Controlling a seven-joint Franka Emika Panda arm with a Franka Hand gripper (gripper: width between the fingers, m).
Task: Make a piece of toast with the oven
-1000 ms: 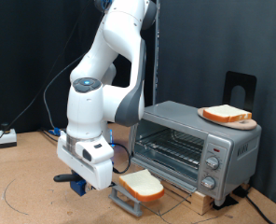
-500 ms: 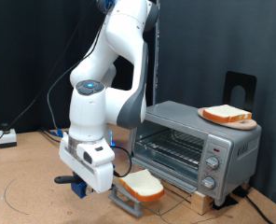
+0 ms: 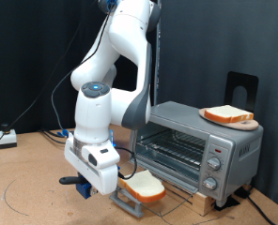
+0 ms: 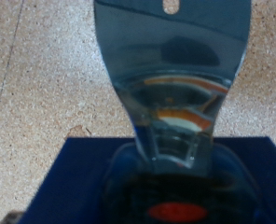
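Gripper [image 3: 85, 184]: low, in front of the oven [image 3: 191, 147]; fingers closed on a spatula. Wrist view showed a shiny metal blade [image 4: 171, 70] over a blue block [image 4: 82, 173].

Toast [image 3: 142, 187]: on the oven's lowered door. Likely risk: a tilt would slide it off.

Second slice [image 3: 228, 114]: on a board atop the oven.

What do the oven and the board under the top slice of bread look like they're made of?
The oven looks like brushed silver-grey sheet metal with a matte sheen; its open door seems to be glass, though that is hard to confirm. The board looks like light wood, pale tan and unglossy, with only its edge showing.
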